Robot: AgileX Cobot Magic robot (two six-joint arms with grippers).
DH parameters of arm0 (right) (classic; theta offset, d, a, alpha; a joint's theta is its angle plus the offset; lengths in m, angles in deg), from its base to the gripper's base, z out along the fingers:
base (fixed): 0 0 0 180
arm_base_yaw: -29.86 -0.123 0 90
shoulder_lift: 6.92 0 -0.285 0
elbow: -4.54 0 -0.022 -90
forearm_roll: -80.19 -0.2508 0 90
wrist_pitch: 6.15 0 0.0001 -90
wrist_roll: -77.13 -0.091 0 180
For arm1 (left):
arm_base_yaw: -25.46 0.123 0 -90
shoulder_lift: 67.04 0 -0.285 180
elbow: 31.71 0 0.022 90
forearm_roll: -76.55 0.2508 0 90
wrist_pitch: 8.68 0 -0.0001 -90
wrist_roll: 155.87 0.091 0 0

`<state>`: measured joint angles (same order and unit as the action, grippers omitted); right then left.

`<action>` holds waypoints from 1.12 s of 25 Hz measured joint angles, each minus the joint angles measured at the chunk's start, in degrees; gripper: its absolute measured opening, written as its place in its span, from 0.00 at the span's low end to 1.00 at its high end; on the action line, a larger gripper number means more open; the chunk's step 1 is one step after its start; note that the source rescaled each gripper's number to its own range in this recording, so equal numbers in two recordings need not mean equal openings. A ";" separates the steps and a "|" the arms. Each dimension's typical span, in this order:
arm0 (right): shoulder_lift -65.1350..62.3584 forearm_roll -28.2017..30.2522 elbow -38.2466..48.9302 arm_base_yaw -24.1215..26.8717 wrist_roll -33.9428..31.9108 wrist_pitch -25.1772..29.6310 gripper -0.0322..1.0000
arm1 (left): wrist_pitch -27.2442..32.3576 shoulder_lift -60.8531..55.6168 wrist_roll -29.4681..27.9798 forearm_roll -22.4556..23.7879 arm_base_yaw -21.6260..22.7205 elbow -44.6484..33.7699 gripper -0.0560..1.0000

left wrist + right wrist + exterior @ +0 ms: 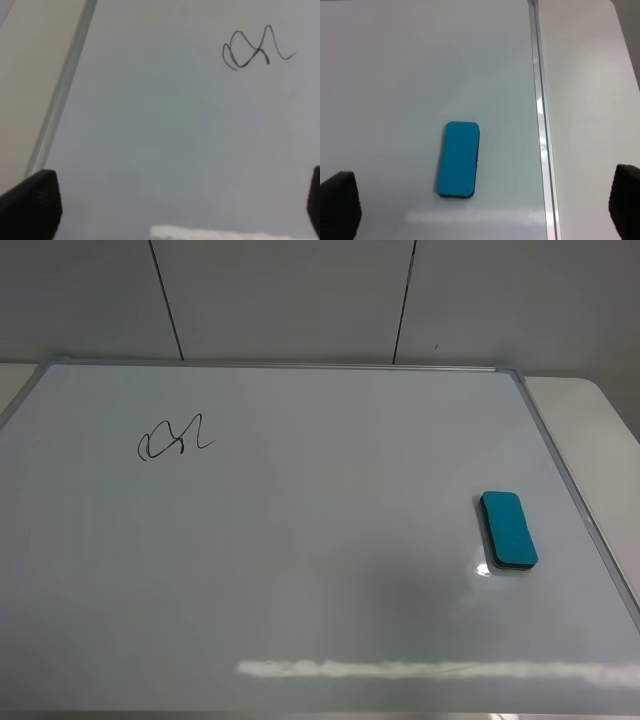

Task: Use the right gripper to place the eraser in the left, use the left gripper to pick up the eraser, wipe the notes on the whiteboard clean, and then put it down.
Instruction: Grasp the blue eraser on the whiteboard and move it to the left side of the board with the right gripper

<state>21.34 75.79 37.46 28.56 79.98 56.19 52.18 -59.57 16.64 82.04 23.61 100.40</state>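
We see the black scribble (173,437) on the left of the whiteboard (300,570). Our left claw (172,205) hangs above the board, opened wide. The blue eraser (509,529) lies flat on the right, near the frame (540,100). Our right claw (481,205) hangs short of it, opened wide too.

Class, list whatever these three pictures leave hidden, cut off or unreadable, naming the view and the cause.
Left hand: left wrist view, only two fingertips show; the frame edge cuts the rest.
Right hand: right wrist view, same.
Eraser: high view, its underside faces the whiteboard.
Scribble: both views showing it, no legible letters.
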 joint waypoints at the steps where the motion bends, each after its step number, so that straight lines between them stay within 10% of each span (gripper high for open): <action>1: 3.20 -0.13 -2.36 0.00 0.07 1.19 1.00 | 0.00 0.00 0.00 0.00 0.00 0.00 1.00; 8: 27.74 -0.30 -12.57 0.00 0.13 7.07 1.00 | 0.00 0.00 0.00 0.00 0.00 0.00 1.00; 22: 48.74 -4.39 -14.48 0.00 -0.58 0.73 0.90 | 0.00 0.00 0.00 0.00 0.00 0.00 1.00; 28: 49.79 -9.15 -9.16 -0.09 -1.20 -5.31 0.18 | 0.00 0.00 0.00 0.00 0.00 0.00 1.00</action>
<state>71.13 66.63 28.30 28.47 78.78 50.88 52.18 -59.57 16.64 82.04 23.61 100.40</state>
